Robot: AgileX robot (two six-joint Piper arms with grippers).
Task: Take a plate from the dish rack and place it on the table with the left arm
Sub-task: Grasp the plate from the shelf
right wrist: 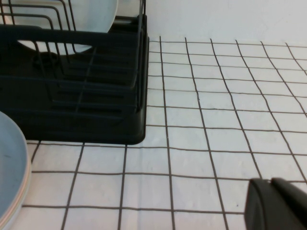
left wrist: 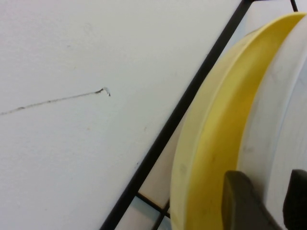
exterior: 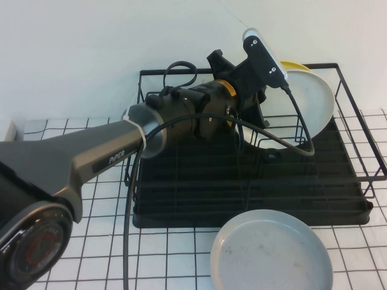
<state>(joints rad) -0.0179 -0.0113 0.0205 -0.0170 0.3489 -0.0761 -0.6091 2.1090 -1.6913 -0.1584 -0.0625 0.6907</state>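
The white plate (exterior: pixel 311 99) stands upright at the back right of the black dish rack (exterior: pixel 242 187), just in front of a yellow plate (exterior: pixel 294 63). My left arm reaches across the rack, and its gripper (exterior: pixel 273 86) is at the plate's left rim, under the white camera block. In the left wrist view the gripper (left wrist: pixel 278 191) has one finger (left wrist: pixel 244 201) between the yellow plate (left wrist: pixel 216 134) and the white plate (left wrist: pixel 283 120), the other on the plate's far face. My right gripper (right wrist: pixel 270 182) hangs shut and empty low over the table (right wrist: pixel 216 96).
A pale grey speckled plate (exterior: pixel 272 251) lies flat on the gridded table (exterior: pixel 103 241) in front of the rack, and also shows in the right wrist view (right wrist: pixel 9 167). Rack wire (left wrist: pixel 182 110) and the white wall rise right behind the plates.
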